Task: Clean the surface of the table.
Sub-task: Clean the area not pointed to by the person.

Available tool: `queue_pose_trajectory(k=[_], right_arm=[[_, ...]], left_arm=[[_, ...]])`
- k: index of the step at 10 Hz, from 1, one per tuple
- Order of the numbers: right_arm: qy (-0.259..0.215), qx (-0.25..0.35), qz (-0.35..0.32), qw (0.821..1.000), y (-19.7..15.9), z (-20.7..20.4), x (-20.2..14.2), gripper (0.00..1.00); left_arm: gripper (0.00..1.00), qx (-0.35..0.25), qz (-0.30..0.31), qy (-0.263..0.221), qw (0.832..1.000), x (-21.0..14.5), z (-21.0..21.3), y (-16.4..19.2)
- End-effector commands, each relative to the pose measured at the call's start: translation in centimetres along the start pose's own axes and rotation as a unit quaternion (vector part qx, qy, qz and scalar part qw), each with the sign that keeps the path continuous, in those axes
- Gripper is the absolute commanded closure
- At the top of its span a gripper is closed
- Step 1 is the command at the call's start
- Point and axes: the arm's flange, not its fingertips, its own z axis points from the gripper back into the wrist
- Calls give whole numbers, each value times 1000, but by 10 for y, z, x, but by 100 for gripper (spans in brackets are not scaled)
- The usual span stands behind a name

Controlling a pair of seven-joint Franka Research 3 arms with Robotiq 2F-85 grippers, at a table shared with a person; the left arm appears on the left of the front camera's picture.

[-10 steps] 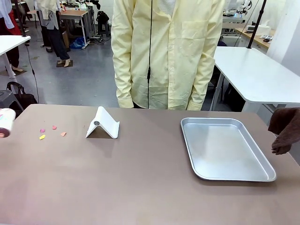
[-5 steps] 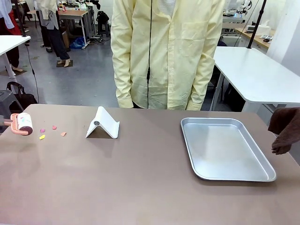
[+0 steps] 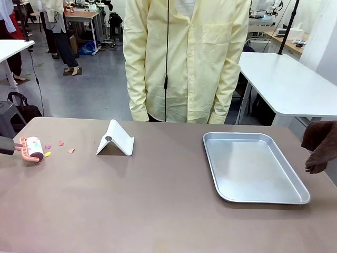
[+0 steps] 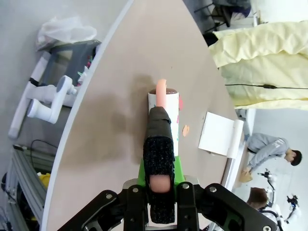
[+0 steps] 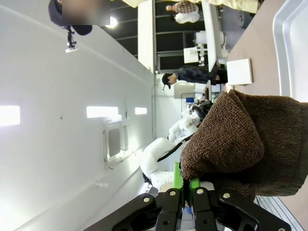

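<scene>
Taupe desk [image 3: 147,205] spans the foreground: at far left the left jaws clamp a pink lint roller [image 3: 33,148] beside coloured scraps [image 3: 71,151], then a white stand [image 3: 117,140], a silver tray [image 3: 253,168], and the right jaws pinching a brown cloth [image 3: 322,145].

Grey floor [image 3: 100,89]; white table [image 3: 287,81] right, cluttered desk [image 3: 81,15] behind.

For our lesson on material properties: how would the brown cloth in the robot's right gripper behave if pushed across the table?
The brown cloth droops in folds from the right gripper, so it is probably floppy and would bunch up rather than slide stiffly. Its looped, towel-like surface suggests it is fairly light and grips rather than slips.
</scene>
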Motion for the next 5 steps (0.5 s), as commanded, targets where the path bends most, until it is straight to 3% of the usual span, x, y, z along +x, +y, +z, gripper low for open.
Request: queue_pose_trajectory(k=[1, 5], right_arm=[[5, 4, 9, 1000, 4, 2, 1, 95], [5, 4, 9, 1000, 4, 2, 1, 95]], left_arm=[[78, 13, 0, -1, 1000, -3, -15, 6], [78, 13, 22, 31, 999, 11, -31, 10]])
